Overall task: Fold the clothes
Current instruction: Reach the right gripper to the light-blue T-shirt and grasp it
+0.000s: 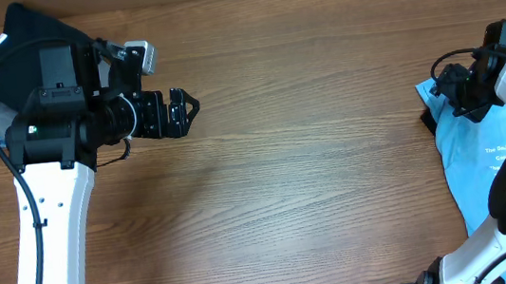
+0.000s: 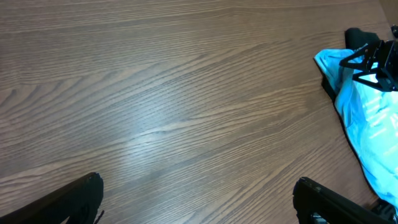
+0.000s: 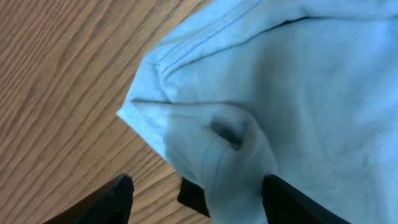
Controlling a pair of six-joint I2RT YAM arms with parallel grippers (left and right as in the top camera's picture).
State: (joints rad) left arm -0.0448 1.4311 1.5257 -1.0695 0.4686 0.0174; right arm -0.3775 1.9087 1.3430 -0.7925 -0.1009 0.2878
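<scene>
The light sky-blue T-shirt [image 1: 481, 166] lies crumpled at the table's right edge, with white printed text showing; it also shows in the left wrist view [image 2: 368, 121]. My right gripper [image 1: 448, 91] is open over its top-left corner. In the right wrist view a bunched fold of the shirt [image 3: 280, 81] lies between the spread fingers [image 3: 198, 190]. A black garment [image 1: 21, 49] lies at the far left corner, partly under my left arm. My left gripper [image 1: 188, 109] is open and empty above bare table, fingers wide apart [image 2: 196, 190].
The wooden table [image 1: 314, 173] stretches between the two arms. A small dark piece [image 3: 193, 198] sticks out from under the shirt's left edge, also seen from overhead [image 1: 429, 123]. The right gripper shows in the left wrist view [image 2: 373, 62].
</scene>
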